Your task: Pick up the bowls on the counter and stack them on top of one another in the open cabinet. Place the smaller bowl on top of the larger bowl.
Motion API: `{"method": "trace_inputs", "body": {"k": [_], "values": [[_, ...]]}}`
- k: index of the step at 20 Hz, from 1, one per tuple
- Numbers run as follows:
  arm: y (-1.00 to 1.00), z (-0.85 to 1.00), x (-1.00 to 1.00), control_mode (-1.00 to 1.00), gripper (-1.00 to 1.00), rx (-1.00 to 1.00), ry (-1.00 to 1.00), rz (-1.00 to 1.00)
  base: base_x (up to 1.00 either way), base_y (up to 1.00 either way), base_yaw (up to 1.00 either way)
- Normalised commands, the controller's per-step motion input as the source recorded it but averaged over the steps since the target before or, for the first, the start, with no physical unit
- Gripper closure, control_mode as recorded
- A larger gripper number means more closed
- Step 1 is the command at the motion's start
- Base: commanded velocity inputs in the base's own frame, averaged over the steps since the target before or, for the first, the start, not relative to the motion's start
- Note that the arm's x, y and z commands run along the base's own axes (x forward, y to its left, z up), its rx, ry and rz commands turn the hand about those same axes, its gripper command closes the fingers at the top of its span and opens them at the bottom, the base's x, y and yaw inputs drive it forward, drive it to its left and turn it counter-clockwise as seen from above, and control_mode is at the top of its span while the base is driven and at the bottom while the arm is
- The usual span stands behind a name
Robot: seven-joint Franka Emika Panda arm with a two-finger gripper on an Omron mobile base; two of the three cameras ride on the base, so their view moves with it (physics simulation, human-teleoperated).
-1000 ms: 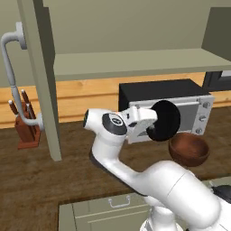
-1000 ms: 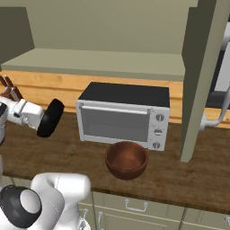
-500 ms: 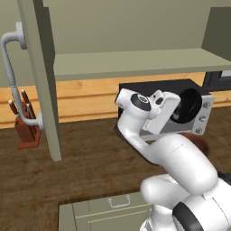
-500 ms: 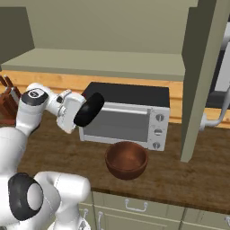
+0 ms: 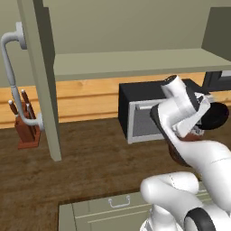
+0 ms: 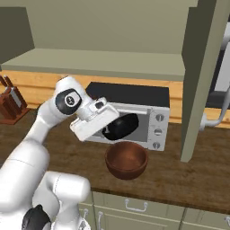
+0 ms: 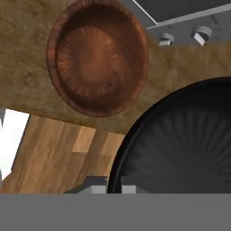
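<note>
The small glossy black bowl point(image 6: 121, 126) hangs in front of the microwave, held at its rim by my gripper point(image 6: 109, 127), which is shut on it. Just below it the wide reddish-brown bowl point(image 6: 126, 159) rests on the dark wood counter point(image 6: 179, 176). In the hand view the black bowl point(image 7: 180, 144) sits at lower right, with the brown bowl point(image 7: 97, 56) beneath at upper left. From the left base view the black bowl point(image 5: 215, 116) is at the far right, and my arm covers most of the brown bowl point(image 5: 173, 152). The open cabinet's shelf point(image 6: 90, 60) lies above.
A silver microwave point(image 6: 152, 112) stands behind the bowls under the shelf. The cabinet door with its grey handle point(image 5: 11, 67) hangs open at the left, and a second door panel point(image 6: 202, 76) stands at the right. A knife block point(image 5: 27, 131) sits far left. Drawer fronts point(image 6: 134, 209) run below.
My arm has swung to the right with the black bowl, from left of the microwave to just above the brown bowl. The brown bowl has stayed put.
</note>
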Motion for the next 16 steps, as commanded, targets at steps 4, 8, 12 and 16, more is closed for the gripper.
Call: {"method": "trace_inputs", "body": {"k": [4,8,12,16], "values": [[-0.18,-0.39,0.23,-1.00,1.00,0.61,0.27,0.44,0.00,0.00,0.00],[-0.01,-0.40,0.35,-1.00,1.00,0.36,0.05,0.32,0.00,0.00,0.00],[0.01,-0.41,0.17,-1.00,1.00,0.10,-0.01,0.08,0.00,0.00,0.00],[0.00,-0.59,0.08,-1.00,1.00,0.05,-0.05,0.05,0.00,0.00,0.00]]}}
